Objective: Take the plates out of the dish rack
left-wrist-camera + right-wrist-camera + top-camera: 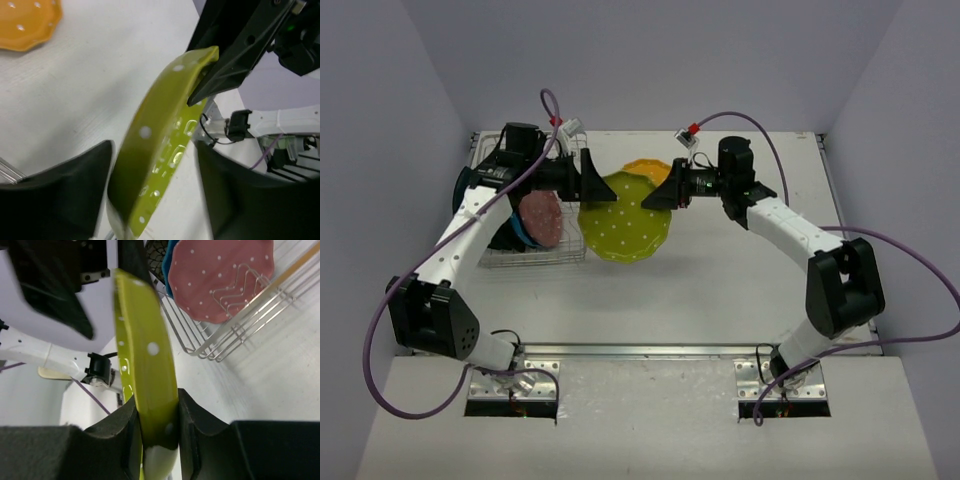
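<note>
- Yellow-green dotted plate [625, 225]: out of the dish rack [535, 260], held off the table [720, 290] just right of the rack's right side, face tipped up toward the overhead camera.
- My right claw [155, 415]: clenched on the plate's rim, both pads hard against it, on the far-right edge of the plate.
- My left claw [152, 150]: straddles the opposite rim on the rack side. Jaws spread; table shows through a gap on one side of the rim. Reads as released, no squeeze.
- Relation that matters: the plate spans claw to claw, left to right, and the weight looks to hang from the right pinch alone.
- Judged next: left claw backs straight off toward the rack, clear of the rim, before the right swings.
- Orange plate [645, 170] lies flat on the table just behind the held plate; likely the set-down spot.
- Still racked: maroon dotted plate [540, 218] upright in the tines, darker plates behind it. Left arm is nearer those.
</note>
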{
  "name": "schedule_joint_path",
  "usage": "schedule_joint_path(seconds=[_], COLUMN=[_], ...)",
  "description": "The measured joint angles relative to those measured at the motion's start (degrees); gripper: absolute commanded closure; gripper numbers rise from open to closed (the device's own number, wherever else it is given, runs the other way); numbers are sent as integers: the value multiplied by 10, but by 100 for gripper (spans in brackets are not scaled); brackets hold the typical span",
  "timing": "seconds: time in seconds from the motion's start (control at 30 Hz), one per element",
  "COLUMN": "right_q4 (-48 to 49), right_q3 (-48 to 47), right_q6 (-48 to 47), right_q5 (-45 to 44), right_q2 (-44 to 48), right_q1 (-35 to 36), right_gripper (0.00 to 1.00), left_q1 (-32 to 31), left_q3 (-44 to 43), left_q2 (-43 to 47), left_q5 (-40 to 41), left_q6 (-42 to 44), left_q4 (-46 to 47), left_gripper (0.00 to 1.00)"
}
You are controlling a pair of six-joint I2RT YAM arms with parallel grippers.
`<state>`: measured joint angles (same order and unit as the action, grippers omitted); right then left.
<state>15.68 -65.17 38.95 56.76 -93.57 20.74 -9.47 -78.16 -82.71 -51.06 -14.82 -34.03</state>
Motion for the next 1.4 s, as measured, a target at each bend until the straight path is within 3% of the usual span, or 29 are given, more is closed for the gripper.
schedule_joint_path(seconds=[0.03,0.4,0.73,1.0,1.2,1.4], right_q4=[-7,-92,-62,-21,-41,-89], right_q3=[0,-43,-186,-242,-266,-305], right_q6=[-1,49,154,196,187,133], right_q5=[-2,-130,-202,-210,-214,-261], right_q2=[-4,-147,-329,-409,-419,-419], right_q1=[-1,-94,-144,-141,-135,-112], right_gripper=[100,100,100,99,38,24], left_q1=[7,89,95,95,95,95], left_q3=[-3,-91,-73,-58,-38,-29], left_q2=[-1,-10,36,44,44,44], left_q5=[11,131,172,190,193,199], left_q6=[-3,-5,10,26,28,29], left_q4=[-1,-24,-23,-25,-24,-22], left_gripper=[0,0,0,0,0,0])
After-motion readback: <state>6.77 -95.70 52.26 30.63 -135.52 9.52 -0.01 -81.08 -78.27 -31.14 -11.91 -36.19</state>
